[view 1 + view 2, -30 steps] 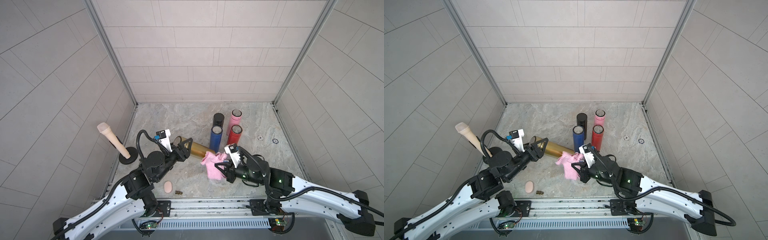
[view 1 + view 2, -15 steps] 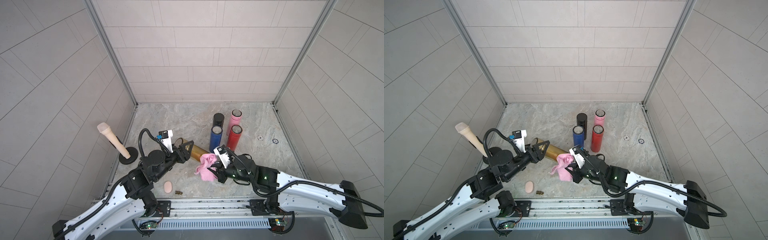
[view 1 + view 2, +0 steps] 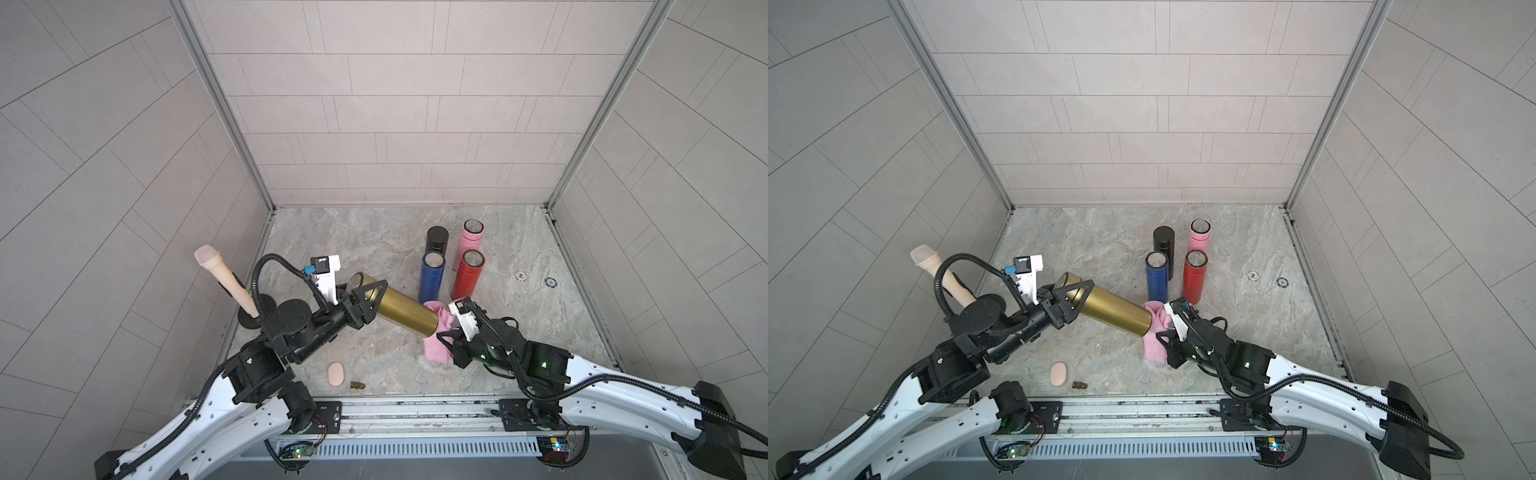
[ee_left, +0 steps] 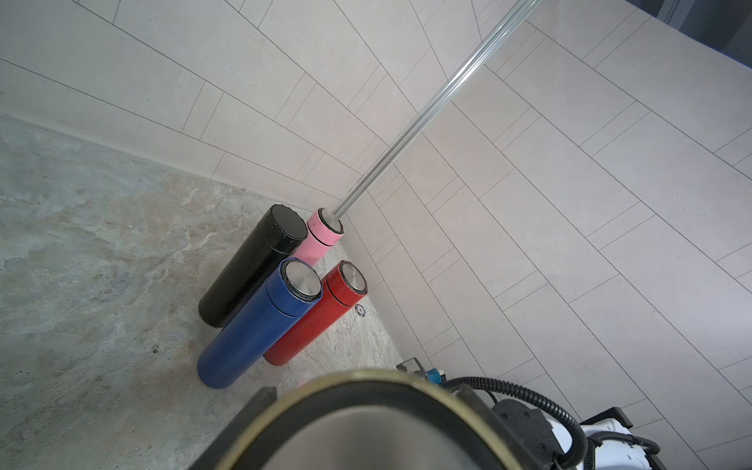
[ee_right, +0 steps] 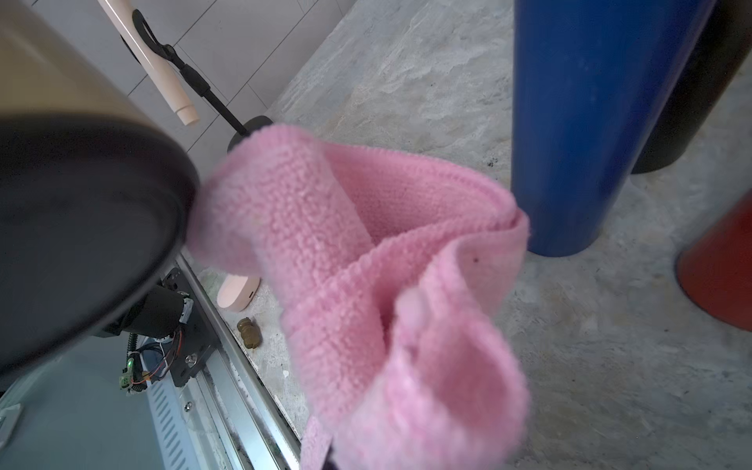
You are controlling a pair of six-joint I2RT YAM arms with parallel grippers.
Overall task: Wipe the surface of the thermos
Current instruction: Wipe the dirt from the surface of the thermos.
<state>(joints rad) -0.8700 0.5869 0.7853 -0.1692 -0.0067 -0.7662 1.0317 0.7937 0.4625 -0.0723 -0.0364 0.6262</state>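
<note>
My left arm reaches in low from the near-left corner. My left gripper (image 3: 369,298) is clamped around the cap end of the gold thermos (image 3: 405,312), holding it sideways off the stone-patterned floor (image 3: 353,232) with its base toward my right side. My right arm stretches in low from the near right. My right gripper (image 3: 448,337) is pinched tight on the pink cloth (image 3: 436,347), which touches the thermos's base rim.

My right fingertips are buried in the folds, and the left wrist view shows the cap only as a blur.

The blue thermos (image 3: 431,277) and red thermos (image 3: 467,279) stand just behind the cloth. Open floor lies toward the back left. A pink oval (image 3: 336,373) and a brass piece (image 3: 356,385) lie by the near edge.
</note>
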